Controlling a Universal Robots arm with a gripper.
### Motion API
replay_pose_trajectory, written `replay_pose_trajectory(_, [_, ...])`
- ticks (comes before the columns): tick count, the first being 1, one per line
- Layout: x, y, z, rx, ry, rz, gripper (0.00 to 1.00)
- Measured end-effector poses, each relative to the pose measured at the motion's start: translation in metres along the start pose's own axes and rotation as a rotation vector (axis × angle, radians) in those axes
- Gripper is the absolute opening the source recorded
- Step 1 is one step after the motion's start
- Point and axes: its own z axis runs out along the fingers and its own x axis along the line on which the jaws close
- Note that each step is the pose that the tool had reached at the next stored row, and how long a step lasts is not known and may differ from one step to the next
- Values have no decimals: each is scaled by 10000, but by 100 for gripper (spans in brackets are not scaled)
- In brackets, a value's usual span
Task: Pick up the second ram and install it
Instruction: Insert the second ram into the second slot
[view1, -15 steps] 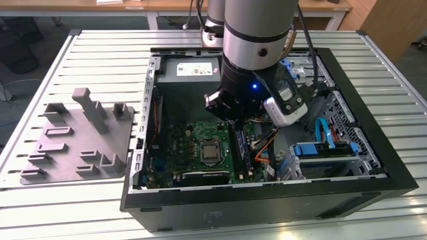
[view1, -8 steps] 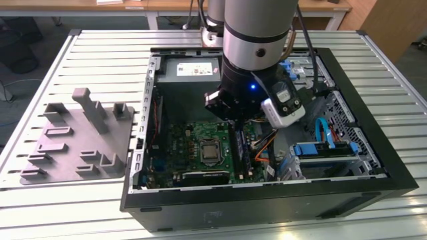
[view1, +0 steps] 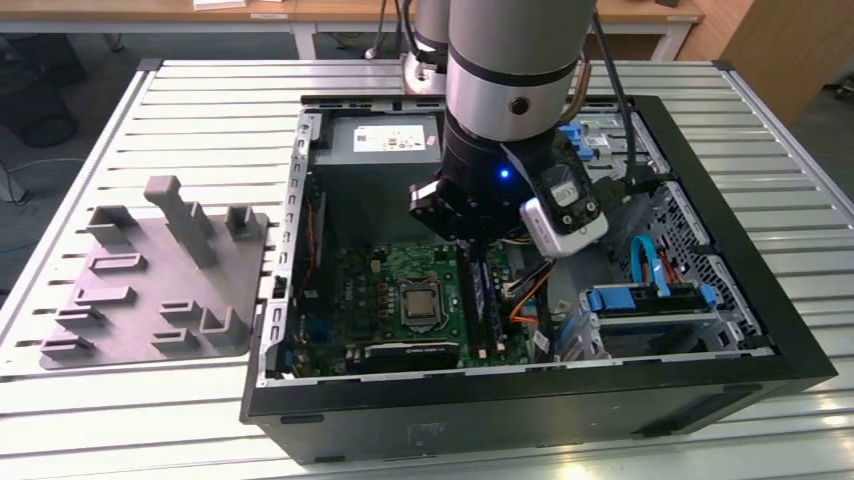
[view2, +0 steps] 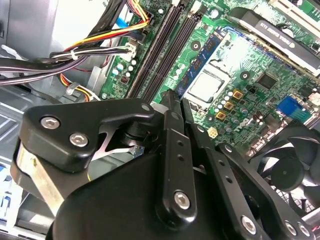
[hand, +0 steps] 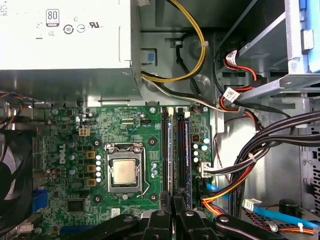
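One white printed label (view1: 396, 138) sits on the power supply at twelve o'clock inside the open case (view1: 534, 410); I leave its print unread.

I have the hand (view1: 470, 243) down in the case, over the memory slots at three o'clock of the processor (view1: 420, 300) in the exterior view. Its fingers (view2: 170, 130) are pressed close together, pinching the top edge of the second ram (view1: 485, 295). The stick hangs upright above the slots and runs toward six o'clock from the hand. In the first wrist view it lies between the processor and the bundled cables (hand: 260, 160), just beside the neighbouring dark slots. I cannot tell whether any of those carries another stick.

Room is tight. The cables and a blue-tabbed drive cage (view1: 641, 298) crowd in at three o'clock of the hand, and the power supply is near at twelve. The board lies more open at nine. A grey fixture plate (view1: 160, 280) rests on the slatted counter (view1: 200, 110), at nine o'clock of the case.

The hand's own linkage covers the gripped part of the stick in both wrist views. In the exterior view the arm hides the far end of the slots. A black fan (view2: 285, 170) is cut off at the edge of the second wrist view.
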Motion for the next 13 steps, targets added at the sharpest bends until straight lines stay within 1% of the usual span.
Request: replay_pose_trajectory(13, [1, -2, 38, -1, 0, 1, 14])
